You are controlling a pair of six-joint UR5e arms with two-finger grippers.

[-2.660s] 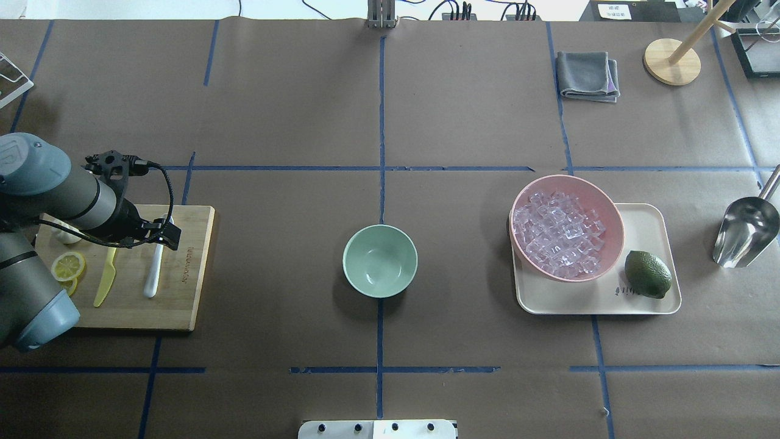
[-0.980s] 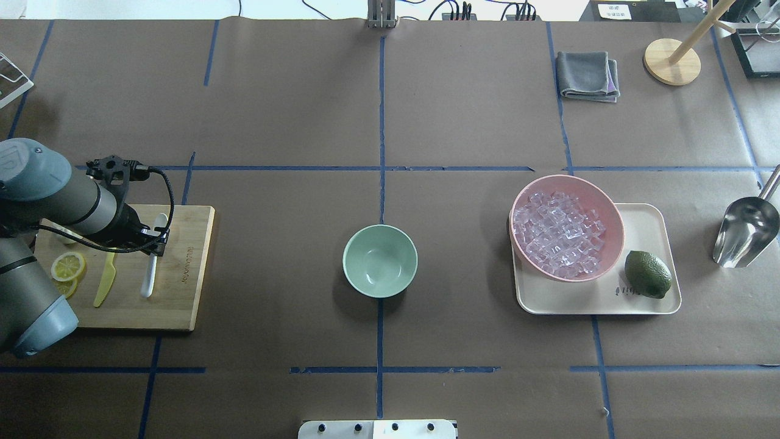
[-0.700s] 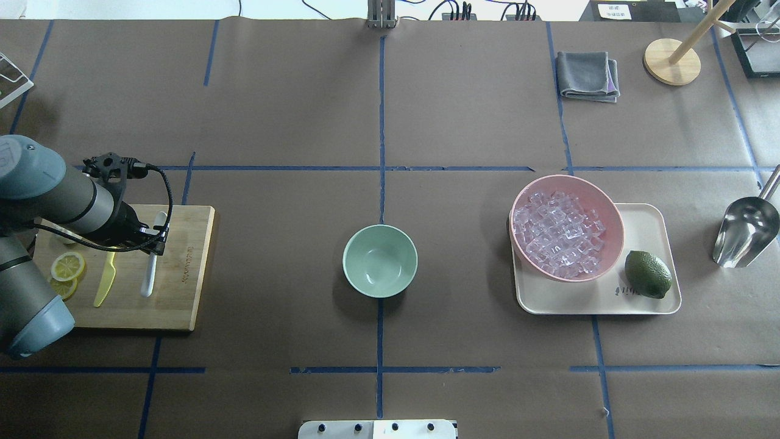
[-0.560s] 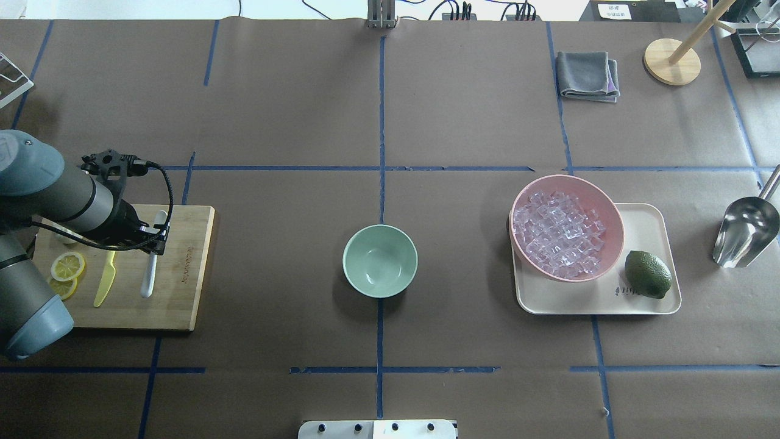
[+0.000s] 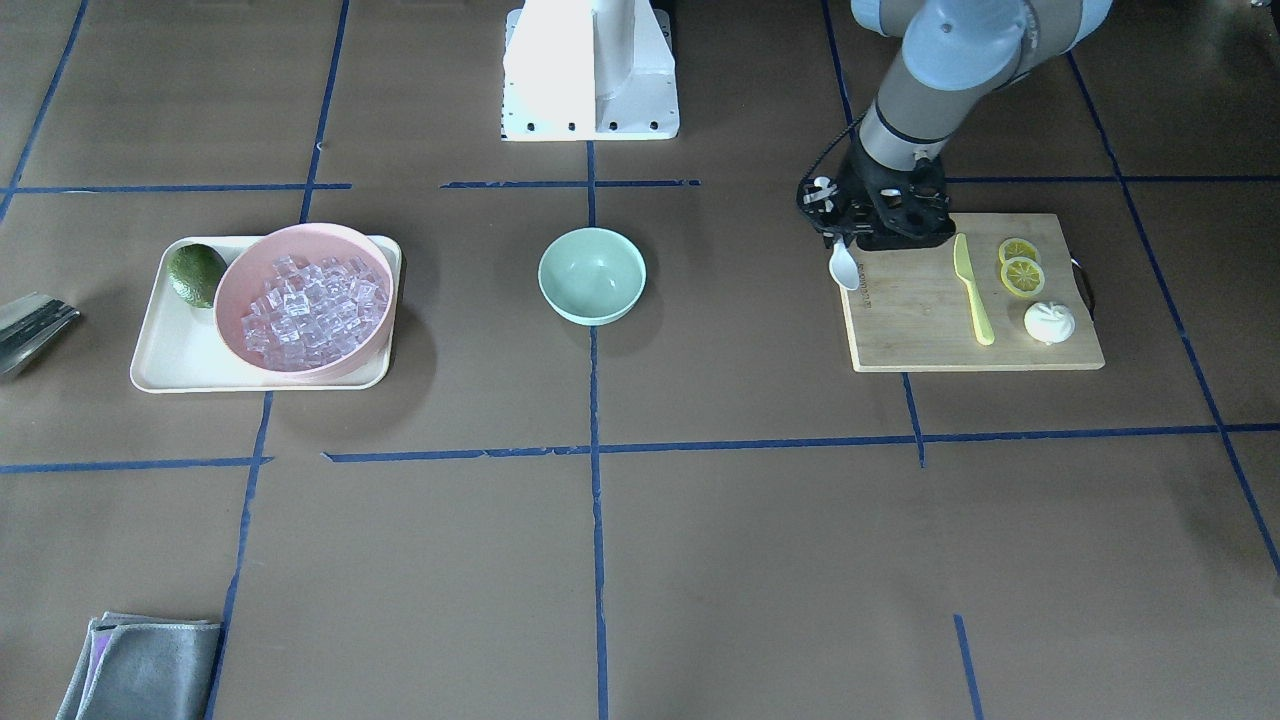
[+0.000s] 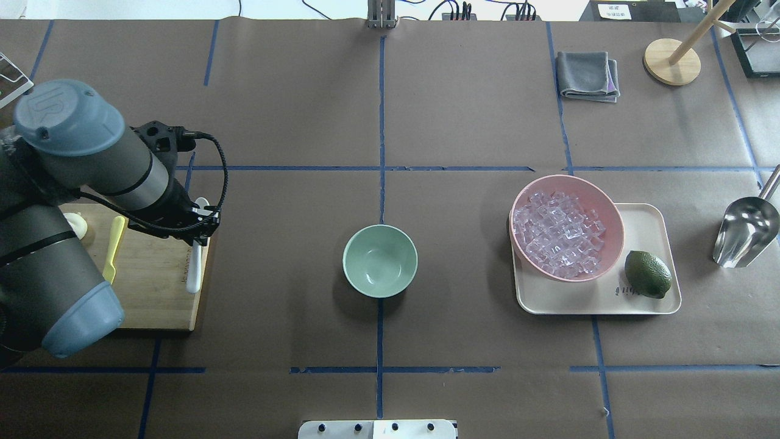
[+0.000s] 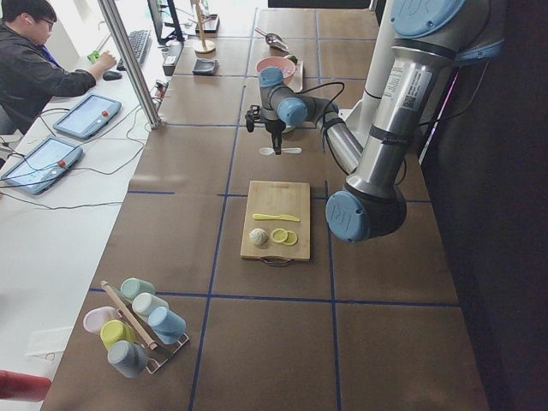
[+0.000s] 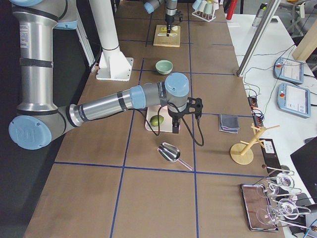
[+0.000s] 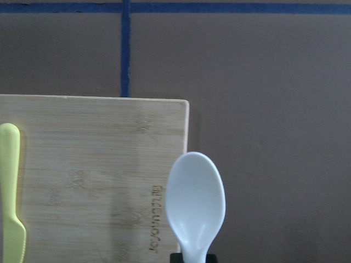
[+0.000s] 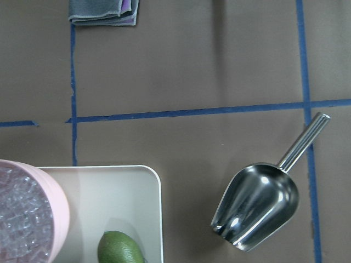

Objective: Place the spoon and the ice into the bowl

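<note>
Left claw (image 6: 198,230) lifting clear of cutting board (image 6: 152,274), pinching spoon (image 6: 194,271) mid-handle. Spoon no longer lying beside knife (image 6: 113,247), now hanging over board's bowl-side edge. Carry starting. Green bowl (image 6: 379,261) sitting empty, well apart. Ice (image 6: 557,233) waiting in pink bowl (image 6: 609,210). Right claw (image 8: 176,130): open, empty.

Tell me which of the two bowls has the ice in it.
The larger pink bowl on the beige tray, heaped with ice; the smaller mint-green bowl mid-table is empty.
</note>
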